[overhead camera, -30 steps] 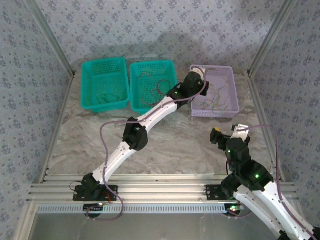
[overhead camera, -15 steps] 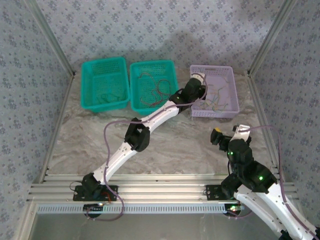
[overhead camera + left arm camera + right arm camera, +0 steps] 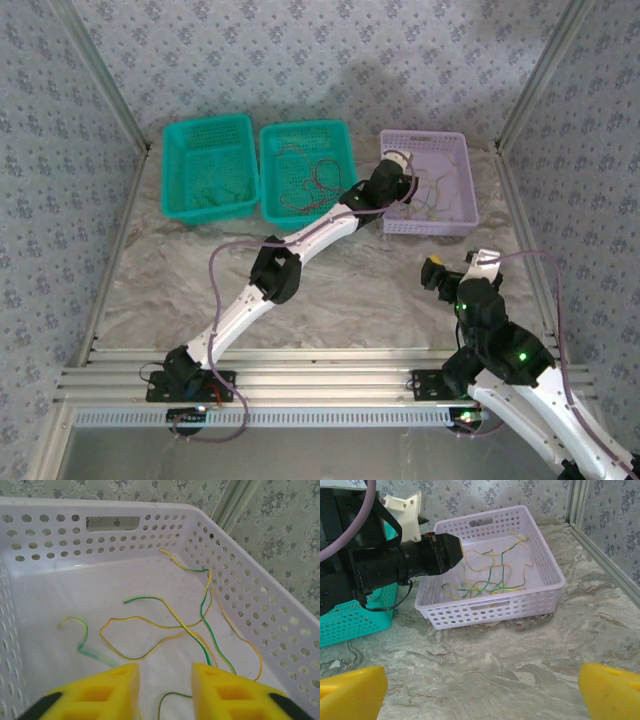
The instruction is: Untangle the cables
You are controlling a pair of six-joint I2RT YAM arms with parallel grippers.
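Top view: the desk [image 3: 340, 290] carries three baskets: left teal basket [image 3: 205, 121], middle teal basket [image 3: 300, 127] holding red cables [image 3: 320, 180], and lilac basket [image 3: 440, 136]. Left wrist view: left claw [image 3: 162, 690] spread above tangled yellow and green cables [image 3: 186, 629] on the lilac basket's floor. Right wrist view: right claw [image 3: 481, 689] spread wide over the desk.

I see my left gripper [image 3: 406, 186] at the near-left corner of the purple basket [image 3: 455, 139], where thin cables [image 3: 437, 200] lie. My right gripper [image 3: 457, 264] hangs over the table [image 3: 340, 295], well apart.
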